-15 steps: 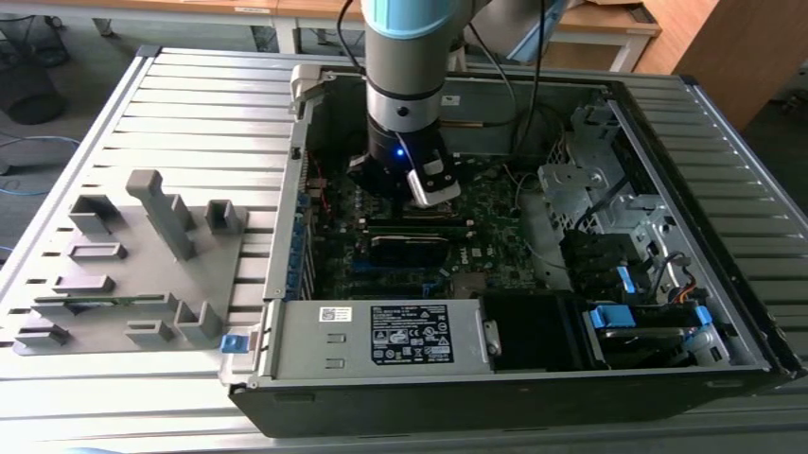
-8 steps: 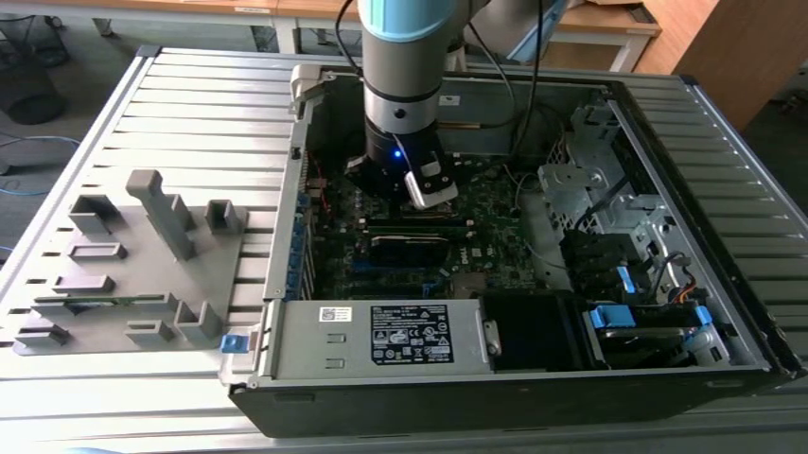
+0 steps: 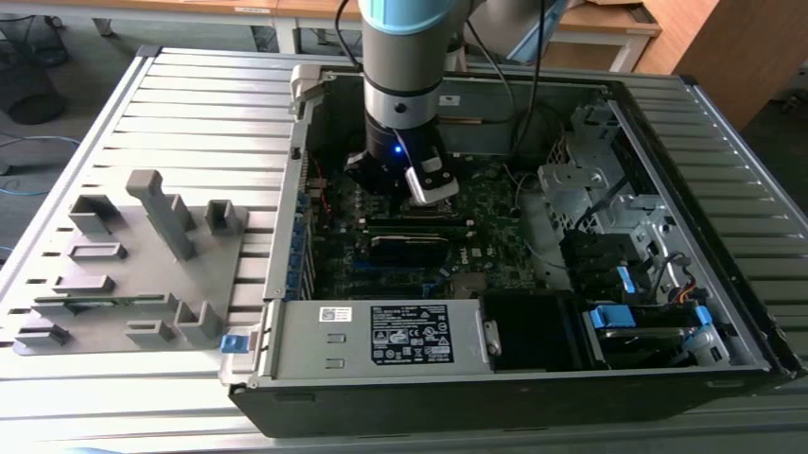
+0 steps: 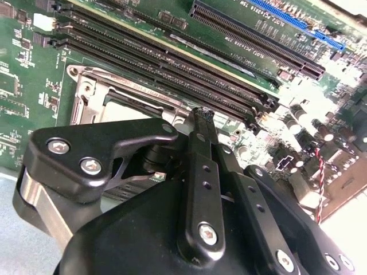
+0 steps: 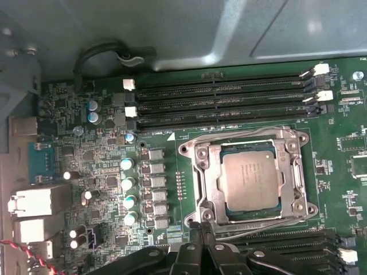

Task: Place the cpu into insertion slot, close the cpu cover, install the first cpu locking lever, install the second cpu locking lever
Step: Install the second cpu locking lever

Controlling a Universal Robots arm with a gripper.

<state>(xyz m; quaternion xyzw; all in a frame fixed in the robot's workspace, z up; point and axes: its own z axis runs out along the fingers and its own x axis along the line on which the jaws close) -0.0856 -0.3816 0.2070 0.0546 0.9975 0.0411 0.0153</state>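
Cpu (image 5: 252, 181), square, dull silver top, seated flat in insertion slot (image 5: 202, 189), cpu cover (image 5: 289, 172) closed around it

in the exterior view the arm (image 3: 404, 57) hides the insertion slot, in the second wrist view the gripper (image 4: 202, 117) covers most of the cpu cover (image 4: 123, 91) (jaws' gap unclear), and the first wrist view cuts the gripper at its edge.

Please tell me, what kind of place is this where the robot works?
Probably a robotics lab or test workshop: an opened computer case lies on a slatted metal table, a grey fixture with holders stands beside it, and wooden desks stand behind.
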